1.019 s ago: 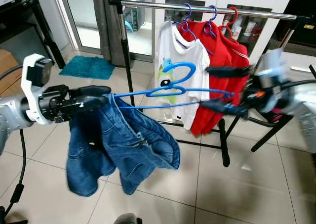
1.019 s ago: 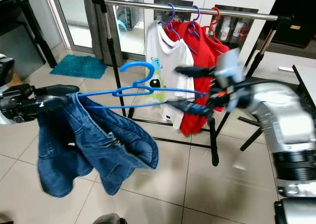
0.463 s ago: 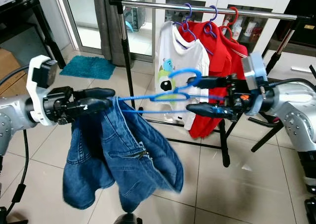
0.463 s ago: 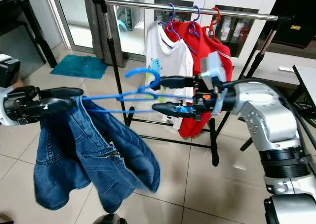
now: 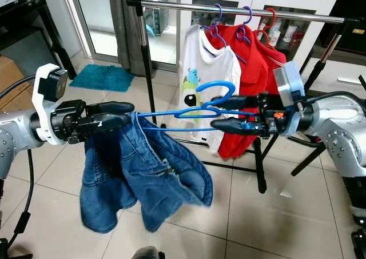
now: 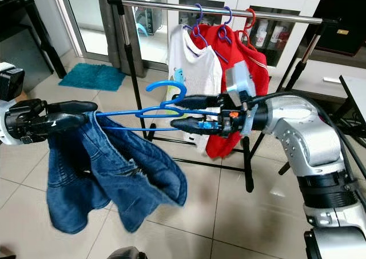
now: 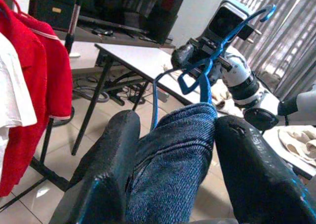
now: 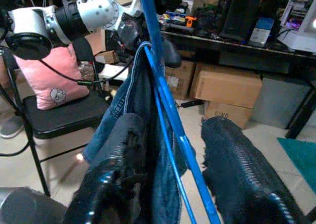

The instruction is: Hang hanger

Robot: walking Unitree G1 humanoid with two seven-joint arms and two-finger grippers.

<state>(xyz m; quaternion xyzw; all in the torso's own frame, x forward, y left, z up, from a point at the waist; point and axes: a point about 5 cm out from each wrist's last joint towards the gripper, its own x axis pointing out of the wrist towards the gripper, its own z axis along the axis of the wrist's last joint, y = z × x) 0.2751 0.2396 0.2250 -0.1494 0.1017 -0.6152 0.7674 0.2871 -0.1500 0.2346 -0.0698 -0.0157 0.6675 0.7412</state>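
Note:
A blue plastic hanger point(image 5: 216, 87) with blue denim jeans point(image 5: 143, 179) draped over it is held level between my arms, below and in front of the steel rail point(image 5: 240, 10). My left gripper point(image 5: 128, 112) is shut on the hanger's left end and the denim there point(image 7: 173, 159). My right gripper point(image 5: 213, 113) is open around the hanger's right half, with one finger above the bars and one below. In the right wrist view the blue bar point(image 8: 168, 105) runs between the fingers point(image 8: 242, 159) with a gap.
A white T-shirt point(image 5: 209, 70) and red shirts point(image 5: 257, 64) hang from the rail on purple and red hangers. The rail is bare towards the rack's left post point(image 5: 147, 70). A teal mat point(image 5: 102, 77) lies on the tiled floor behind.
My right gripper has slid left along the hanger towards its hook, and its fingers have narrowed around the bars. The jeans have swung under the hanger. The left gripper keeps its hold.

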